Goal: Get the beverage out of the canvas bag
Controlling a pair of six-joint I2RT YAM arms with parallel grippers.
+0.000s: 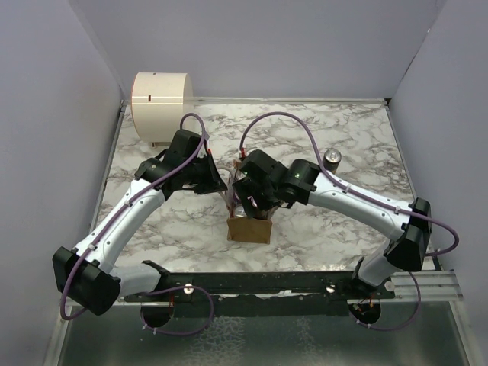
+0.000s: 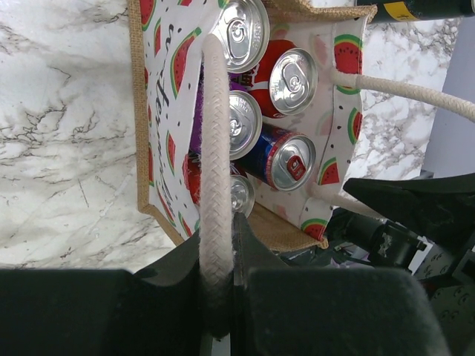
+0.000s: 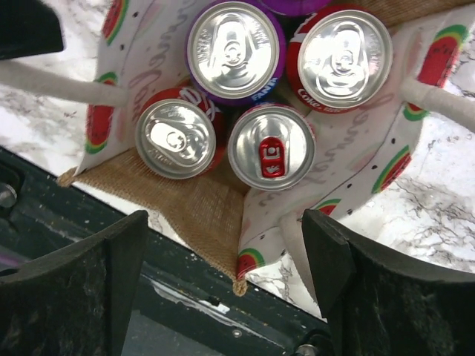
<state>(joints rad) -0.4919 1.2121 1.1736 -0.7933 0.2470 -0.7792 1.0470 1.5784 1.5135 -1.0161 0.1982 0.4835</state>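
The canvas bag (image 1: 248, 229) stands at the table's near middle, tan with watermelon prints (image 2: 159, 111) (image 3: 200, 215). Several beverage cans stand inside it: a purple one (image 3: 234, 48), a red Coke (image 3: 343, 55), a can with a red tab (image 3: 271, 146) and another red can (image 3: 175, 138). My left gripper (image 2: 219, 245) is shut on the bag's white rope handle (image 2: 215, 148), pulling it to the left. My right gripper (image 3: 223, 259) is open, hovering directly above the bag's open top, its fingers (image 3: 330, 259) straddling the bag's near corner.
A cream cylindrical container (image 1: 158, 105) stands at the back left. A lone silver-topped can (image 1: 332, 160) stands on the marble table (image 1: 175, 229) to the right of the bag. Grey walls enclose the table; a black rail (image 1: 252, 286) runs along the near edge.
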